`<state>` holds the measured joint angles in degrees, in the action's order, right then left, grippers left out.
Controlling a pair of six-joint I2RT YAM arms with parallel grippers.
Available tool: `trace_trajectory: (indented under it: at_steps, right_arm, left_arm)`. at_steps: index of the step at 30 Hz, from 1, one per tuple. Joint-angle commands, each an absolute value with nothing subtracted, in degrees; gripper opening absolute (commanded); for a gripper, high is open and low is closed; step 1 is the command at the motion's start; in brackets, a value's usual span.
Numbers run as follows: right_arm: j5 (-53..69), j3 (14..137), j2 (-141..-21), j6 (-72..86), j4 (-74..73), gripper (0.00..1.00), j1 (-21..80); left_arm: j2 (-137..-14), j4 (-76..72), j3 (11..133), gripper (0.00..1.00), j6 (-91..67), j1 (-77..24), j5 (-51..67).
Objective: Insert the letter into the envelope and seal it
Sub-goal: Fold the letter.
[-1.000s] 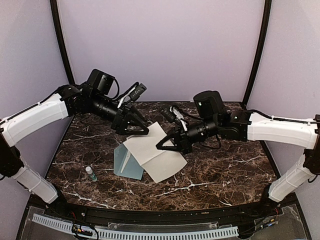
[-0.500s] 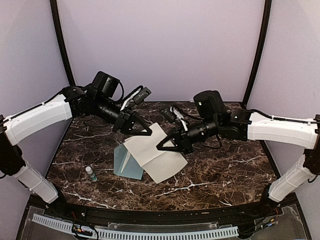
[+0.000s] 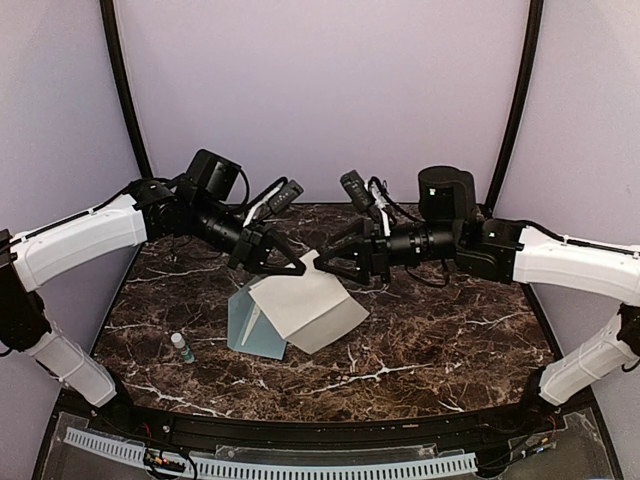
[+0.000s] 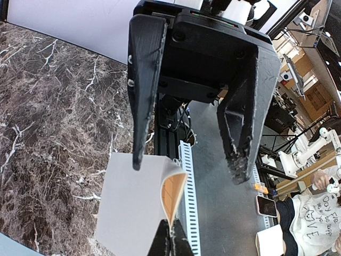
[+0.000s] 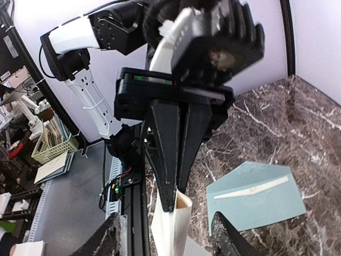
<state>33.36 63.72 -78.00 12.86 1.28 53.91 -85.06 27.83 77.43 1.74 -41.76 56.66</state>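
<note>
The left gripper [image 3: 297, 268] has its two fingers pressed together on the upper edge of the letter [image 3: 308, 308]. In the right wrist view we see these black fingertips [image 5: 169, 192] meeting on the paper, which curls a little just below them.

The right gripper [image 3: 322, 260] stands face to face with the left one, very near. Its jaws are apart, with nothing between them. In the left wrist view one of its fingers [image 4: 143, 101] ends just at the far edge of the sheet, but we cannot tell whether it touches the paper.

From the grip the letter slopes down toward the near side, plain whitish side up, and its lower part hangs in the air above the dark marble table [image 3: 450, 340].

The envelope [image 3: 250, 325] lies on the table at the left of the letter. In the top view the sheet covers the envelope's right part. A small bottle [image 3: 182, 347] stands upright left of the envelope, apart from it.

Both arms reach in from the two sides and meet over the far middle of the table.
</note>
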Motion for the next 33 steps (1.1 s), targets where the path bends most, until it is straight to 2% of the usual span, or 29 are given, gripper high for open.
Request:
trace_trajectory:
  at_steps: [1, 15, 17, 19, 21, 23, 25, 27, 30, 33]
  right_arm:
    - [31.14, 63.72, -78.13, 14.01, 6.97, 0.48, 53.61]
    - [31.52, 65.1, -80.33, 13.58, 5.71, 0.2, 53.68]
    - [31.49, 65.11, -80.48, 13.54, 5.65, 0.13, 53.65]
    - [31.65, 65.13, -80.62, 13.56, 5.55, 0.0, 53.62]
    - [31.62, 65.07, -80.75, 13.61, 5.5, 0.0, 53.63]
    - [31.46, 64.76, -80.53, 13.69, 5.54, 0.0, 53.61]
    - [31.34, 64.46, -80.06, 13.96, 6.07, 0.0, 53.6]
    - [31.29, 64.26, -79.72, 14.37, 6.44, 0.0, 53.53]
    - [30.66, 64.53, -79.65, 15.24, 6.23, 0.0, 53.45]
    - [28.5, 65.22, -79.98, 16.54, 4.65, 0.0, 53.07]
  left_arm:
    - [-83.39, 26.46, 76.61, 0.0, 1.25, -41.92, 58.37]
    - [-82.99, 25.37, 75.75, 0.0, 0.26, -41.9, 58.87]
    - [-83.09, 25.35, 75.8, 0.0, 0.26, -41.88, 58.93]
    - [-83.14, 25.23, 75.84, 0.0, 0.26, -41.92, 59.05]
    - [-83.17, 25.23, 75.85, 0.0, 0.26, -41.9, 58.95]
    - [-83.11, 25.18, 75.88, 0.19, 0.26, -41.88, 58.5]
    - [-83.04, 25.18, 75.74, 0.54, 0.26, -41.87, 57.54]
    - [-82.98, 25.19, 75.56, 0.64, 0.31, -41.87, 56.3]
    - [-82.93, 25.28, 75.38, 0.63, 0.74, -41.96, 54.51]
    - [-82.73, 25.38, 75.24, 0.46, 1.23, -42.06, 53.83]
